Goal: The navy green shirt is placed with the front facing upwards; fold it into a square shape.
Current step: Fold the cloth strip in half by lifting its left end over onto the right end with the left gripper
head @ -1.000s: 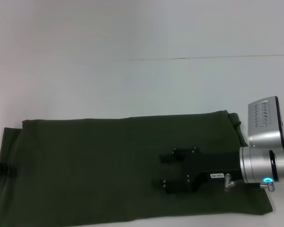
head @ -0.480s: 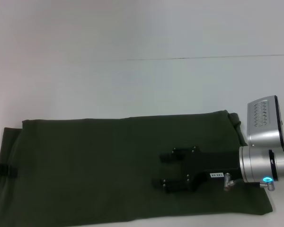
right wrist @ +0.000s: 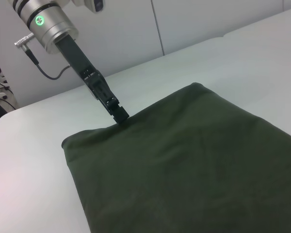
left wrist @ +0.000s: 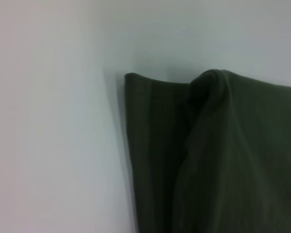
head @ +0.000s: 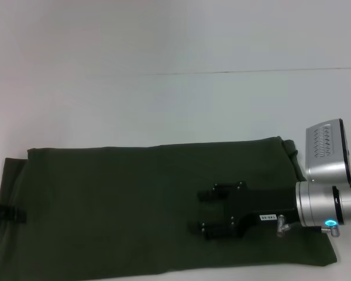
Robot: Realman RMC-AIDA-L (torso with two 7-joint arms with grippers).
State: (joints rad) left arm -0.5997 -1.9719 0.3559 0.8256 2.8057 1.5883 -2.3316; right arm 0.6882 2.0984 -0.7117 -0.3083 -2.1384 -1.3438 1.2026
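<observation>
The navy green shirt [head: 123,199] lies folded into a long dark olive band across the near part of the table, with no lettering showing. My right gripper [head: 206,209] is over the shirt's right half, pointing left, open with nothing between its fingers. Only a black tip of my left gripper [head: 6,215] shows at the shirt's left end. In the right wrist view, the left gripper [right wrist: 119,115] meets the far edge of the shirt [right wrist: 194,165] with its fingers open. The left wrist view shows the shirt [left wrist: 223,160] bunched up in a raised fold at that end.
The white table [head: 164,105] stretches bare behind the shirt, with a thin seam line across it. The shirt's near edge runs close to the table's front. Grey wall panels stand beyond the table in the right wrist view.
The left gripper's tip has crept slightly rightward and down at the shirt's left end. The right gripper and the shirt's outline have stayed put.
</observation>
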